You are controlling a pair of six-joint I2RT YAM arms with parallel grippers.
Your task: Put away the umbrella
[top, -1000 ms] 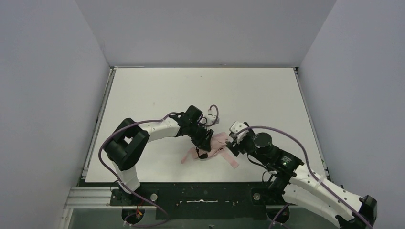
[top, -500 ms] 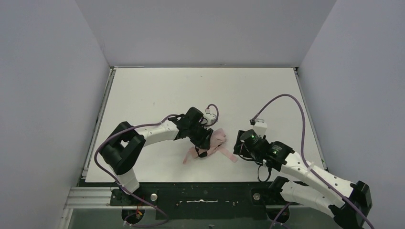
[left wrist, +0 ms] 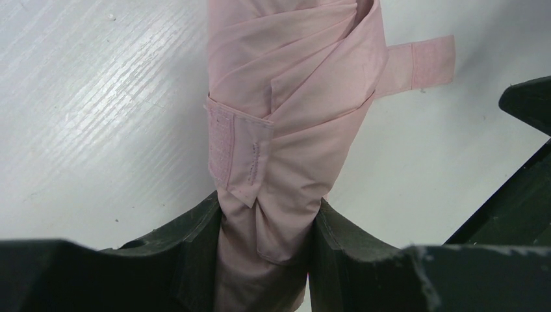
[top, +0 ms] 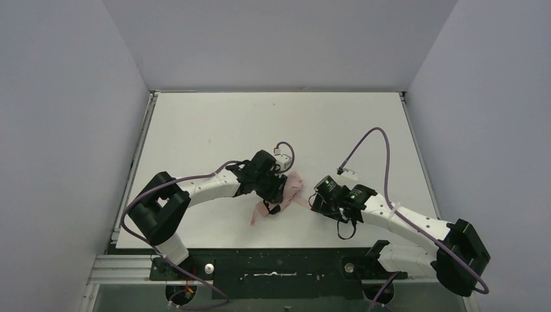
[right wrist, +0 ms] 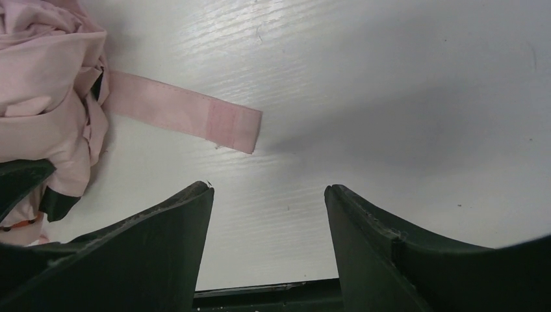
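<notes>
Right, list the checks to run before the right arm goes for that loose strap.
1. Hold: left pincer clamped on the rolled umbrella: ok.
2. Ready: right pincer open, nothing between its fingers: ok.
3. Target: strap flat on the table, free end just ahead of the right pincer: ok.
4. Closure: strap fastened round the roll: not ok, it lies loose.
5. Landing spot: fastening patch on the roll exposed: ok.
6. Collapse: umbrella fully folded inside: cannot tell, fabric hides it.

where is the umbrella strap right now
In the right wrist view the strap lies flat on the table, running out from the bunched umbrella at left; its free end sits just ahead of the open right gripper, untouched.
</notes>
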